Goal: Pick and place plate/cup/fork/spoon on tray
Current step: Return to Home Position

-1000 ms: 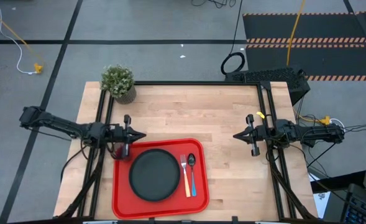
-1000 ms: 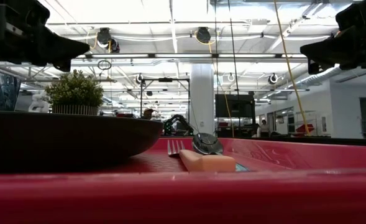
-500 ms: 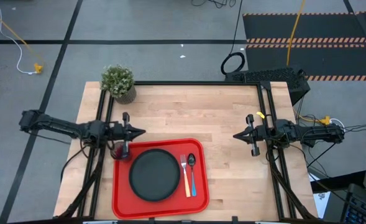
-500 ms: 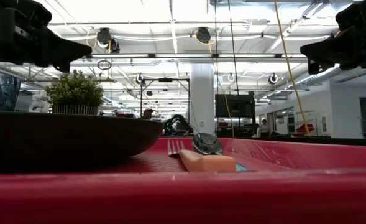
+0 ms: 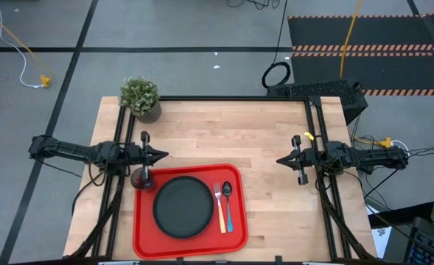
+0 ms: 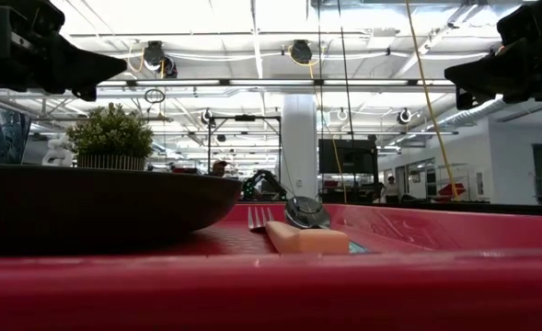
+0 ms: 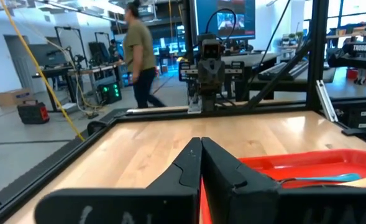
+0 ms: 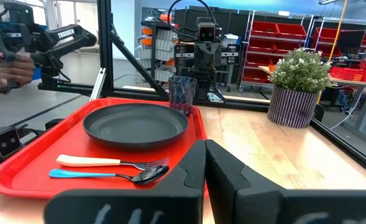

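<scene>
The red tray (image 5: pixel 235 237) lies at the table's near middle. On it rest the black plate (image 5: pixel 183 207), the orange-handled fork (image 5: pixel 219 208) and the blue-handled spoon (image 5: pixel 228 204), side by side right of the plate. The dark cup (image 5: pixel 138 179) stands upright at the tray's far left corner; it also shows in the right wrist view (image 8: pixel 182 93). My left gripper (image 5: pixel 163 155) is shut and empty, raised just beyond the cup on its far side. My right gripper (image 5: pixel 279 160) is shut and empty, over bare wood to the right of the tray.
A small potted plant (image 5: pixel 140 97) stands at the table's far left corner. Black frame rails (image 5: pixel 312 125) run along the table's left, right and far sides. Bare wood (image 5: pixel 224 132) lies between the tray and the far edge. A person (image 7: pixel 139 53) walks in the room beyond.
My left gripper has barely moved, shifting just a little toward the far edge. The cup stays upright at the tray's far left corner. My right arm has kept still.
</scene>
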Robot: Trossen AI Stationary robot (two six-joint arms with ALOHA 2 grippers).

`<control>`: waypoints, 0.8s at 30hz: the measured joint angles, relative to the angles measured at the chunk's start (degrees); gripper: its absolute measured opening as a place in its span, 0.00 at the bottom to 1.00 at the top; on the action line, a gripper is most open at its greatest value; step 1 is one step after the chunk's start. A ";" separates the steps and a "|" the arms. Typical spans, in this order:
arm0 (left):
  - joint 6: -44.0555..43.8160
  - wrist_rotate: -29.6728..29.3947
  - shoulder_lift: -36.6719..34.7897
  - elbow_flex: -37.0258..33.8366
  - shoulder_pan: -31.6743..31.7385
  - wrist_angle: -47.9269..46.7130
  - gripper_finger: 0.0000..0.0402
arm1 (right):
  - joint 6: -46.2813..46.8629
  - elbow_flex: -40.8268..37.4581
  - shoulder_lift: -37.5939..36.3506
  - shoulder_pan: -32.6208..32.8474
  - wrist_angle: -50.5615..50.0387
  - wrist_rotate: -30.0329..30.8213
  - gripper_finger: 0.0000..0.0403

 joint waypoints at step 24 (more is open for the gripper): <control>3.43 2.62 -14.59 0.04 2.65 -14.31 0.01 | 0.02 0.00 0.02 0.02 0.03 -0.01 0.00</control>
